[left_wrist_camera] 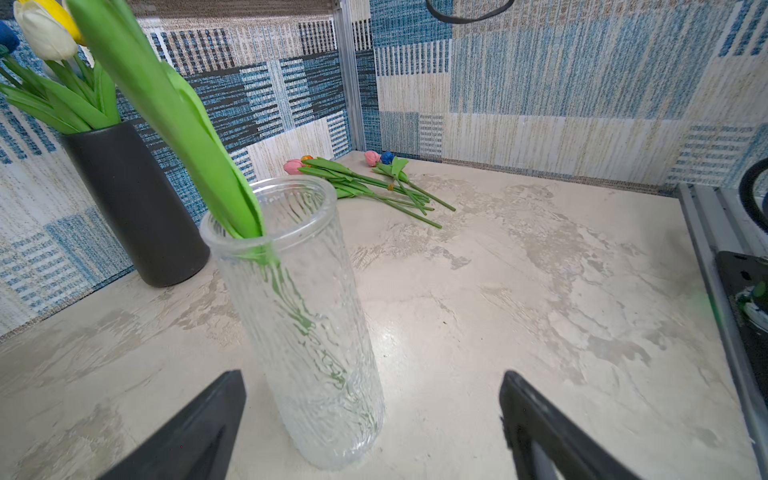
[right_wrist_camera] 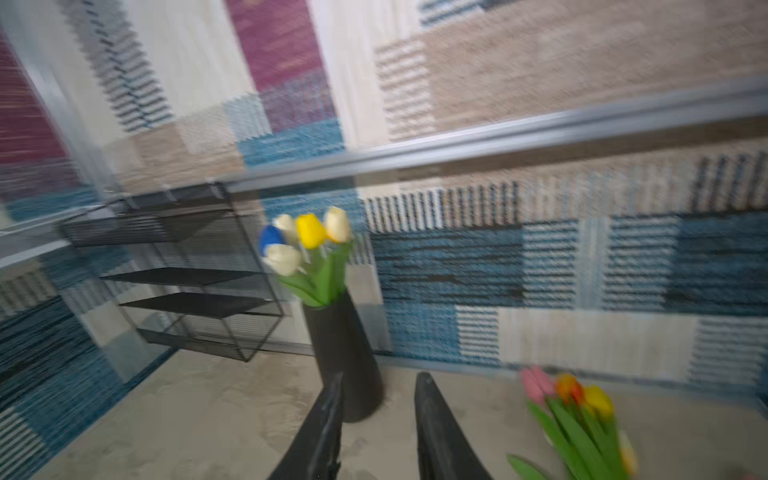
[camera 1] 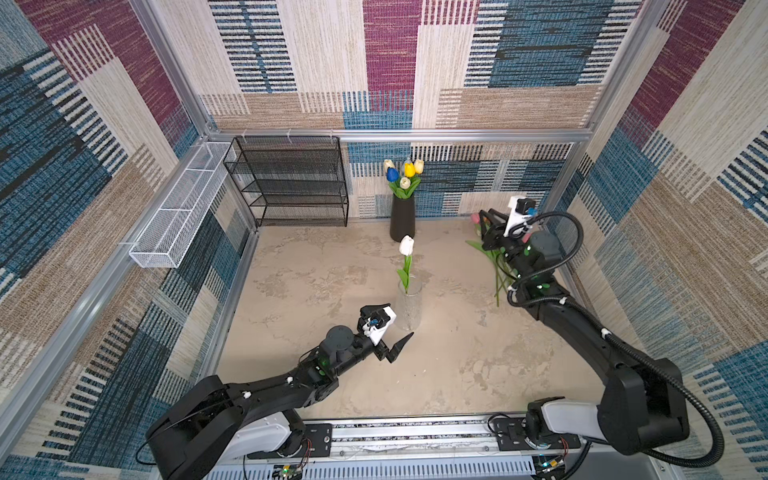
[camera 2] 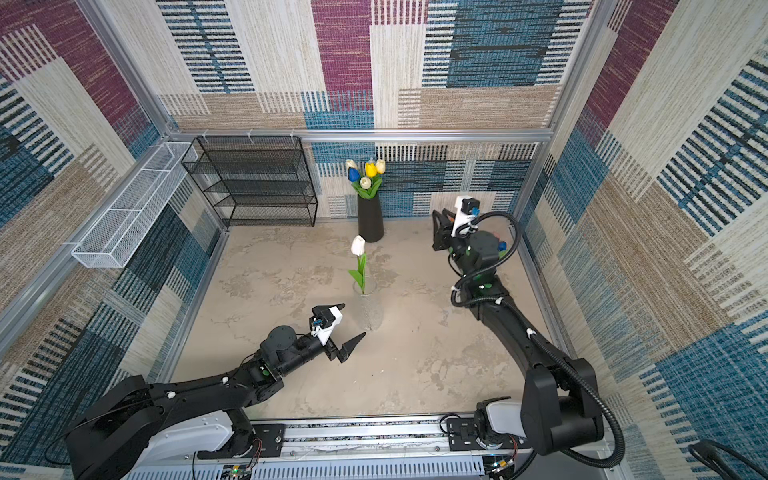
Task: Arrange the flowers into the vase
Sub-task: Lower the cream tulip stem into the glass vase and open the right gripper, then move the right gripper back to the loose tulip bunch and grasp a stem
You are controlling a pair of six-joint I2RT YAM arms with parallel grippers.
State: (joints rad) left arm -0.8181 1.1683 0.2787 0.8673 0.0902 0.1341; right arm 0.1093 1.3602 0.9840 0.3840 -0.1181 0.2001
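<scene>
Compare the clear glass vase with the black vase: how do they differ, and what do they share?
1. The glass vase is see-through and ribbed; the black vase is opaque and plain.
2. The glass vase holds one white tulip; the black vase holds a bunch in blue, yellow and cream.
3. The glass vase stands in the middle of the table; the black vase stands by the back wall.
Both stand upright and hold tulips.
</scene>
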